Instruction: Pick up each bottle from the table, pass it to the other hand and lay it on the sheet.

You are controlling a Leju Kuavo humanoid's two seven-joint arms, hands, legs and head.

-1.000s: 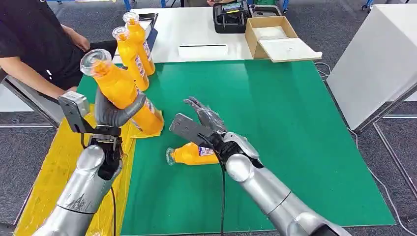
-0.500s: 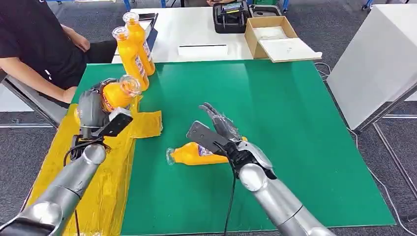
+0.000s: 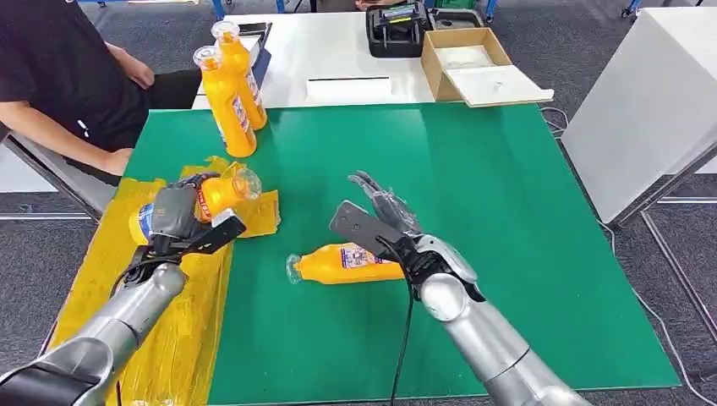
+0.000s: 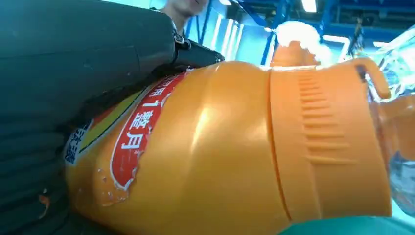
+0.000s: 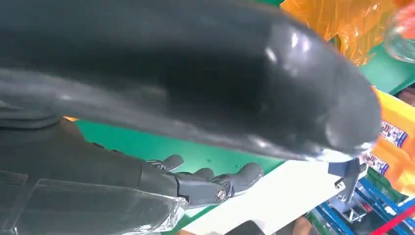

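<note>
My left hand [image 3: 175,216] grips an orange bottle [image 3: 221,191] lying sideways low over the yellow sheet [image 3: 182,321] at the table's left edge; the left wrist view shows that bottle [image 4: 230,156] close up in my left hand [image 4: 78,73]. A second orange bottle [image 3: 342,264] lies on its side on the green mat [image 3: 507,211]. My right hand [image 3: 380,222] hovers just above it with its fingers spread, holding nothing; in the right wrist view the right hand [image 5: 186,98] has straight fingers [image 5: 215,188]. Two more orange bottles [image 3: 230,97] stand upright at the mat's far left.
A person in black [image 3: 59,76] sits at the far left by the upright bottles. Behind the mat, the white table [image 3: 338,51] carries a cardboard box [image 3: 473,63], a black device [image 3: 396,30] and a white slab [image 3: 348,87]. White panels [image 3: 651,101] stand on the right.
My left hand has tipped its bottle from upright onto its side and lowered it leftward over the yellow sheet. My right hand has drifted slightly right, above the lying bottle.
</note>
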